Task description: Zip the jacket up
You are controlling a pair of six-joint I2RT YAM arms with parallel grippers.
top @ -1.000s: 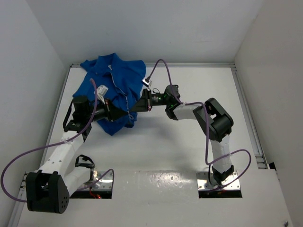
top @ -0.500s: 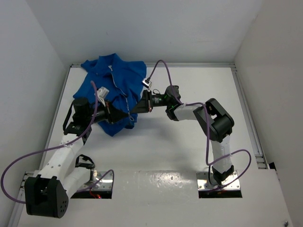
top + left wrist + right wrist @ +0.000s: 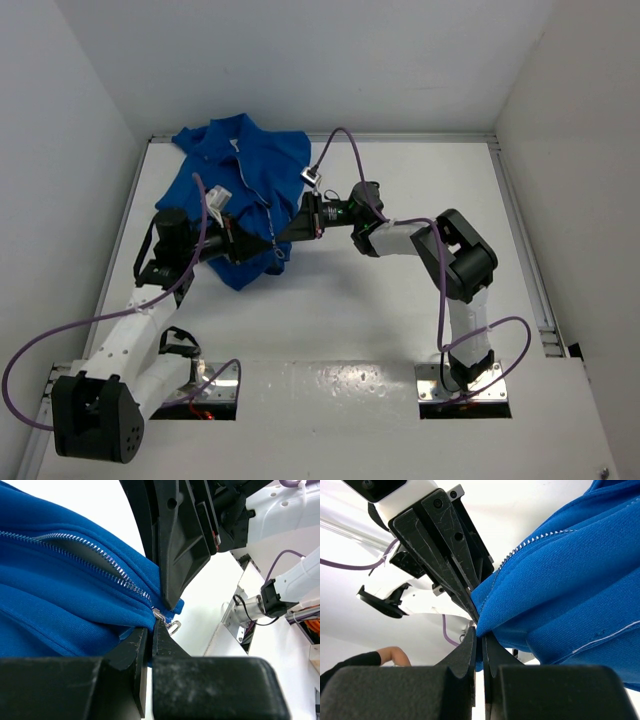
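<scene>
The royal-blue jacket lies bunched at the table's back left, its pale zipper line running down the middle. My left gripper is shut at the zipper's bottom end, on the small silver pull, whose ring sticks out beside the fingertips. My right gripper meets it from the right and is shut on the jacket's bottom hem. In the left wrist view the zipper teeth are parted above the pull. The right gripper's black fingers stand just behind the pull.
A white fitting sits on the wrist of my left arm. Purple cables loop over both arms. White walls close in the table at the left, back and right; a metal rail runs along the back edge.
My left arm has shifted slightly and the jacket's lower edge has moved a little with it. Both grippers keep their hold at the zipper's bottom end.
</scene>
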